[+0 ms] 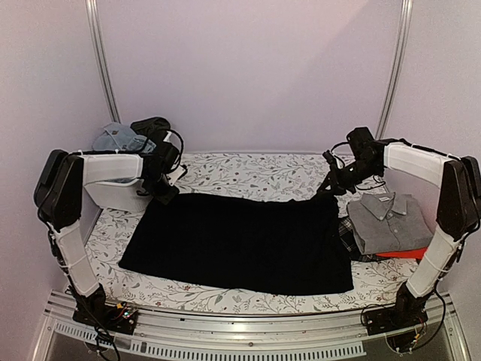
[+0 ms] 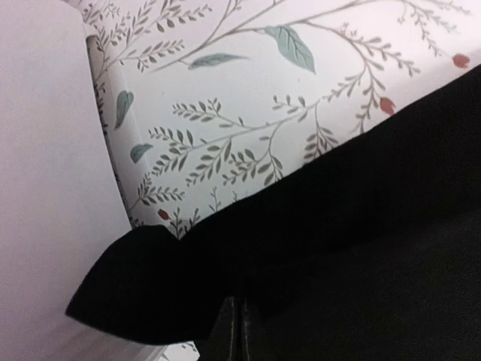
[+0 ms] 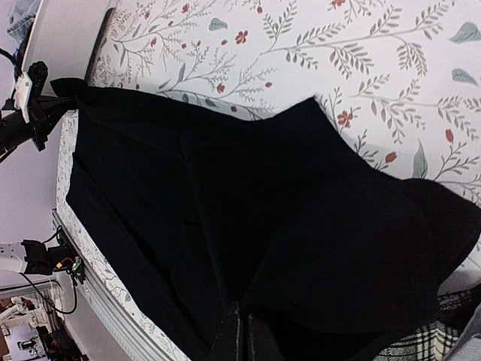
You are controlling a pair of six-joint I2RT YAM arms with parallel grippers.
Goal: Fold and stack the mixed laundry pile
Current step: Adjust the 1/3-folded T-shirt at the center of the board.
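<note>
Centre: black garment (image 1: 240, 244) lies flat over most of the table cover (image 1: 255, 174); low, passable overhead.
Far strip: bare cover between the garment and the back wall (image 1: 248, 75), open between the grippers.
Far left: white tub (image 1: 120, 192) stands just beside the garment's corner; left gripper (image 1: 164, 194), clamped on that corner, and left arm (image 1: 68, 195) crowd it.
Far right: right gripper (image 1: 331, 188) clamped on the opposite corner.
Right side: grey shirt (image 1: 387, 222) stacked on plaid cloth (image 1: 346, 237) and red shirt (image 1: 402, 254); right arm (image 1: 421, 162) spans above.
Near edge: narrow bare strip before the rail (image 1: 248, 335).
</note>
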